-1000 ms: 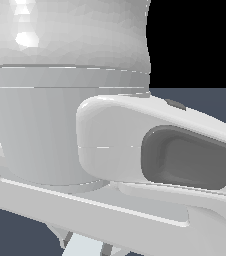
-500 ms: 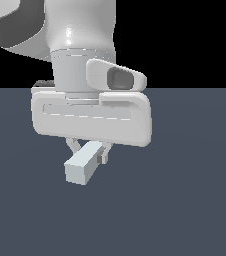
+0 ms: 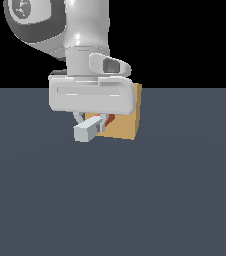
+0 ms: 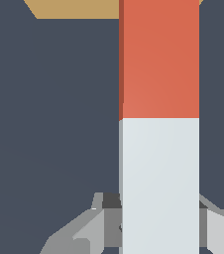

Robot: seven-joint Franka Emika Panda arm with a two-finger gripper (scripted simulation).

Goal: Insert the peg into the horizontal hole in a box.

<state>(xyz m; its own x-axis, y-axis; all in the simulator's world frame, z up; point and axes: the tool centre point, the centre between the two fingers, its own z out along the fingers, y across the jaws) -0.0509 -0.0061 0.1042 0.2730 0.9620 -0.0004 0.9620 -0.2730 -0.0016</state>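
Orange-and-white square peg (image 4: 159, 124), blocky tan box (image 3: 127, 125)

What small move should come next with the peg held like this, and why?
Probably ease the tool forward along the peg's axis toward the box. The peg is gripped on its grey-white half, orange-red end leading toward the tan block. The hole is not visible in either view, so go slowly and check alignment first.

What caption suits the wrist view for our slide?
Gripper holds the peg by its pale half, orange-red end toward the tan box.
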